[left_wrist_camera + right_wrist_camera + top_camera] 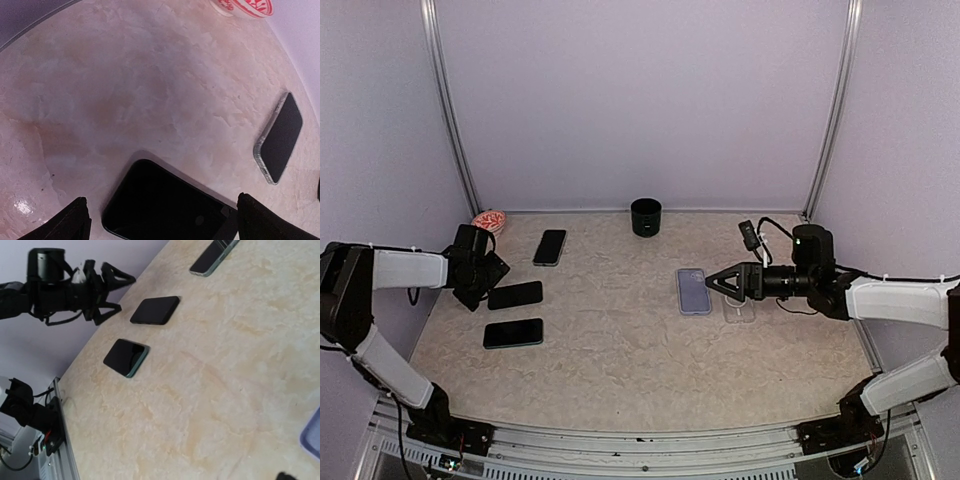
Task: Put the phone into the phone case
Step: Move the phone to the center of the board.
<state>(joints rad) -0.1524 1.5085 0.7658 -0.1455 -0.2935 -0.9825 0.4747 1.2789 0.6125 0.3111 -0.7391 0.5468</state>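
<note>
**Both end effectors open, phones on the left, case on the right**

The left end effector (488, 284) has its jaws spread wide and holds nothing. It hangs low over the left side of the tabletop (620, 350). In its wrist view the middle phone (515, 295) lies screen up between the two fingers, not touching either.

The far phone (549, 247) and the near phone (513, 333) lie flat, apart from the middle phone and from each other. A red-and-white bowl (488, 219) sits in the far left corner.

The right end effector (720, 284) is also wide open and empty, pointing left. Just past its tips lies a lilac piece (694, 291); whether it is a phone or a case I cannot tell. A faint clear case (740, 308) lies flat beside the lilac piece, below the fingers.

A black cup (646, 216) stands at the far edge.
</note>
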